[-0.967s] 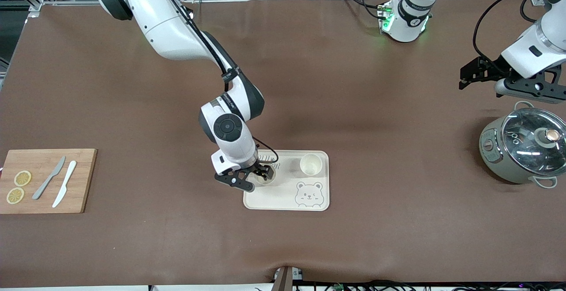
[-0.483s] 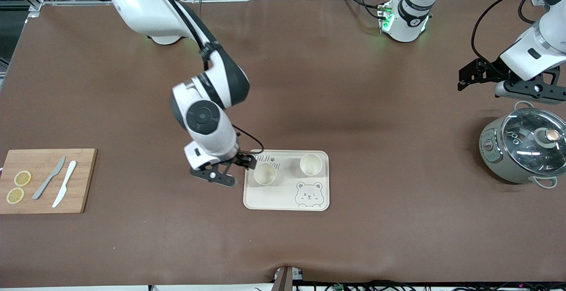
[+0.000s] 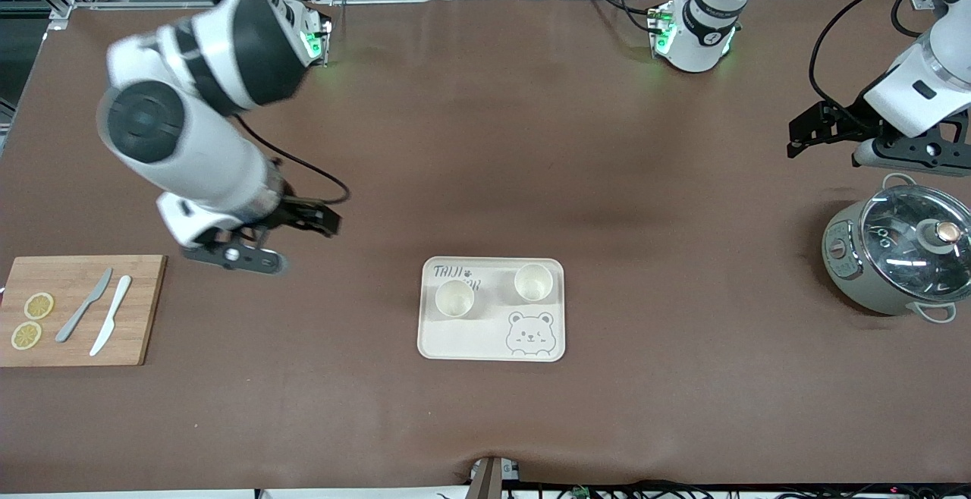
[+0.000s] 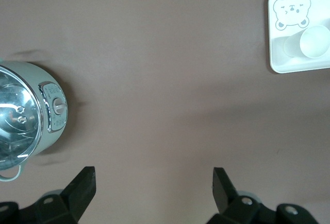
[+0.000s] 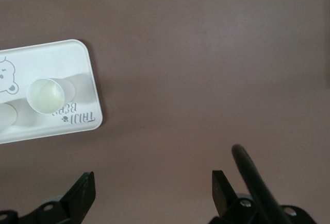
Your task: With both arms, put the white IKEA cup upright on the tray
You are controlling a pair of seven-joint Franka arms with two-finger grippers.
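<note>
The cream tray (image 3: 470, 338) with the bear drawing lies mid-table. Two white cups stand upright on it, mouths up: one (image 3: 454, 299) by the lettering, the other (image 3: 533, 282) beside it toward the left arm's end. My right gripper (image 3: 320, 220) hangs open and empty over bare table between the cutting board and the tray. Its wrist view shows the tray (image 5: 67, 54), a cup (image 5: 46, 94) and my right gripper (image 5: 153, 180) over brown mat. My left gripper (image 3: 806, 132) is open and empty over the table beside the pot, where that arm waits. In its own view the left gripper (image 4: 153, 177) holds nothing.
A wooden cutting board (image 3: 144, 309) at the right arm's end carries lemon slices (image 3: 39, 305) and two knives (image 3: 85, 304). A grey pot with a glass lid (image 3: 899, 252) stands at the left arm's end, also in the left wrist view as the pot (image 4: 26, 116).
My right gripper has left the cup by the lettering, risen and swung away toward the cutting board. That cup stays upright on the tray. The left arm has barely moved.
</note>
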